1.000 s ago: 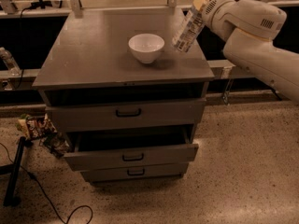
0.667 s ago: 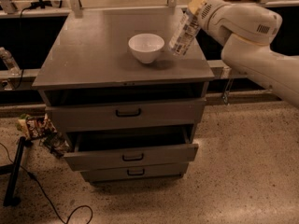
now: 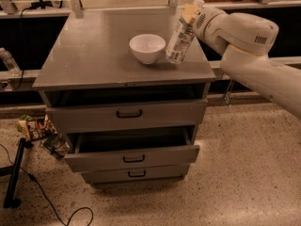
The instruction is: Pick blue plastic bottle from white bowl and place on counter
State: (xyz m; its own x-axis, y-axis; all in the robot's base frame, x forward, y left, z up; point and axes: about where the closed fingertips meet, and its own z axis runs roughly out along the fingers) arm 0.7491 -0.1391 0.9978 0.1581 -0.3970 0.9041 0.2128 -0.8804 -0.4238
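The blue plastic bottle (image 3: 180, 36), clear with a white-and-bluish label, hangs tilted just right of the white bowl (image 3: 146, 48), its bottom close over the counter (image 3: 94, 55). The gripper (image 3: 192, 13) is shut on the bottle's upper part, with the white arm reaching in from the right. The bowl stands empty on the counter's right half. I cannot tell whether the bottle's bottom touches the counter.
The grey cabinet has its middle drawer (image 3: 134, 157) pulled out part way. A small clear bottle (image 3: 9, 62) stands on a ledge at the left. Wrappers (image 3: 37, 128) and a black cable (image 3: 37, 192) lie on the floor at the left.
The gripper has carried the bottle slightly left and down, closer to the bowl and the counter. The bowl has not moved.
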